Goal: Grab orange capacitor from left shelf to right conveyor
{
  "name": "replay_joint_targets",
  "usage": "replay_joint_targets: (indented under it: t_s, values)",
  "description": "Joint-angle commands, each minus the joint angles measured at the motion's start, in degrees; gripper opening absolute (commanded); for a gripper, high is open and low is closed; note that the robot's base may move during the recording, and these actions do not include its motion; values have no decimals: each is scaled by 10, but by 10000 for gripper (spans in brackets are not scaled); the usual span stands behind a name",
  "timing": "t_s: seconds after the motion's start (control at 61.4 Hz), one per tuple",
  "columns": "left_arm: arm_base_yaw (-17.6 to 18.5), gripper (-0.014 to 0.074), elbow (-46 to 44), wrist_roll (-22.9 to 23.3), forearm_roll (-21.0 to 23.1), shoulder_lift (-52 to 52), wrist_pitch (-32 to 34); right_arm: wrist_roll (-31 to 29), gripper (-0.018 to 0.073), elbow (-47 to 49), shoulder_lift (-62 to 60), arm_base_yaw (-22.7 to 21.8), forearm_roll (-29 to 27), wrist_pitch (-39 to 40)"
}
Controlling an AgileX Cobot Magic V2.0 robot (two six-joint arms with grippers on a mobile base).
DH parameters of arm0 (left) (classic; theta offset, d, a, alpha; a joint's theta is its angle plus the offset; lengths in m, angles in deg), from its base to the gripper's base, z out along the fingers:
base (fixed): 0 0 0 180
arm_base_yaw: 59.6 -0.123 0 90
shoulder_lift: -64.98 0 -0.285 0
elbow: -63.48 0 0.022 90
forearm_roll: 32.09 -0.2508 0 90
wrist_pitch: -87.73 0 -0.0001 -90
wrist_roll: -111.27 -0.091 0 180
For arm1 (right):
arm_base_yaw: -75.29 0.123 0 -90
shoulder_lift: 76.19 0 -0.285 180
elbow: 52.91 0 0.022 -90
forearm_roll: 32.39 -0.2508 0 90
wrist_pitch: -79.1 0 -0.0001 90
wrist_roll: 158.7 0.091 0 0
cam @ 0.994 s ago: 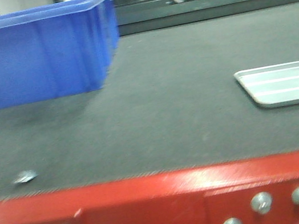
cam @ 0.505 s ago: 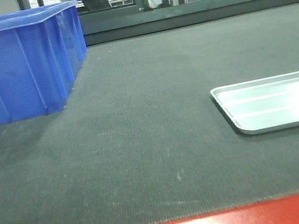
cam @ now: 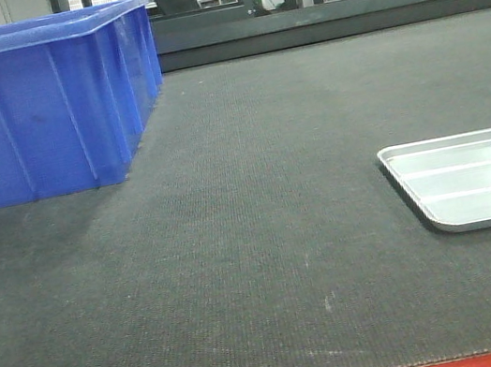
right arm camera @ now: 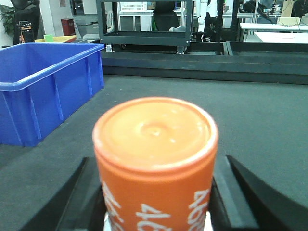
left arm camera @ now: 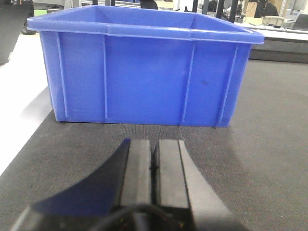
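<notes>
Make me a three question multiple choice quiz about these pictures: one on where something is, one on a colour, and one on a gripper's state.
1. In the front view, where on the belt does the silver tray lie?
A right side
B left side
C far middle

2. What colour is the cylinder in the right gripper?
A green
B orange
C white

3. How is the left gripper?
A shut on nothing
B wide open
C shut on the cylinder

Answers:
1 A, the tray runs off the right edge of the picture.
2 B, the right wrist view shows its orange top and side.
3 A, its fingers meet with nothing between them.
</notes>
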Motion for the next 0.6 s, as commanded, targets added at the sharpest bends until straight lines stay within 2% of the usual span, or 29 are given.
replay_joint_targets:
  t_s: [0.0,0.587]
  values:
    - [0,-105,-3,0,0,-11,51,-2,143,13,9,-2,7,54]
    - [0,-105,-3,0,0,-11,51,-2,143,13,9,-2,7,54]
